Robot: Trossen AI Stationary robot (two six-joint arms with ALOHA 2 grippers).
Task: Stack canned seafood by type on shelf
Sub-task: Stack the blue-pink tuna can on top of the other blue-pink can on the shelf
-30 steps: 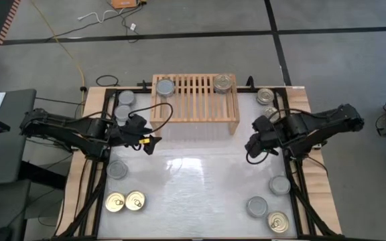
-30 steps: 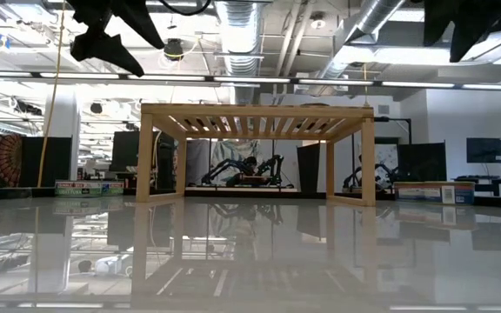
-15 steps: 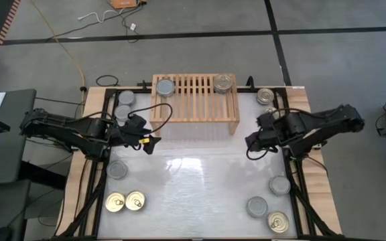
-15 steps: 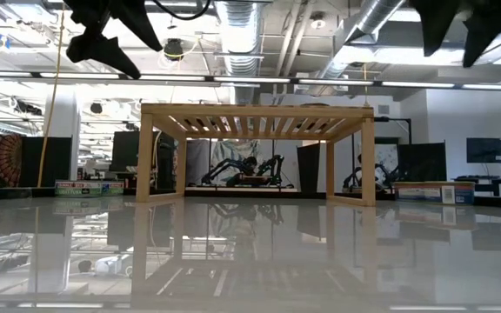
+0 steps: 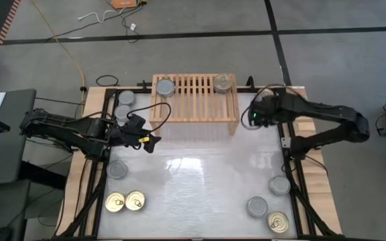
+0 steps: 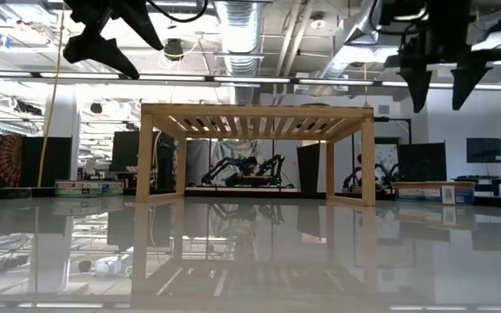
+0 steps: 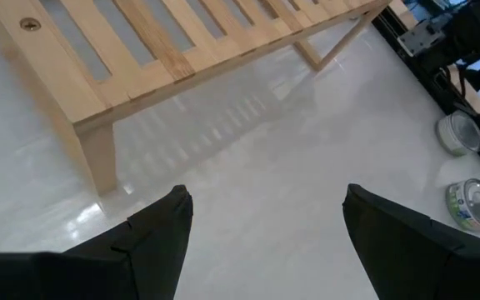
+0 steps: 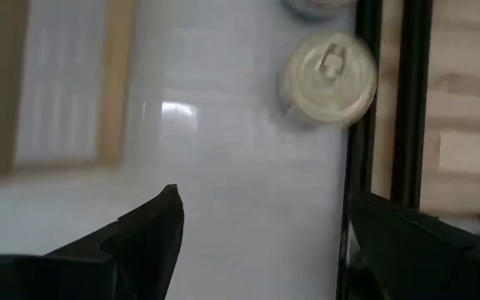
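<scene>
White bench (image 5: 193, 181), shelf (image 5: 195, 98) at its far edge; right hand (image 5: 254, 118) hovers open beside it, left hand (image 5: 149, 142) open too.

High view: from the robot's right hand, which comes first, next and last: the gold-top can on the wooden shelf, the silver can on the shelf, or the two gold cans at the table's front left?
From the right hand:
1. Gold-top round metal can on the slatted light-wood shelf, right end: nearest.
2. Silver-top round can on the shelf's left end: next.
3. Pair of gold pull-ring cans, table's front left: farthest.

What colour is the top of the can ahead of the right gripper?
Gold, with a pull ring; the can shows best in the right wrist view.
</scene>
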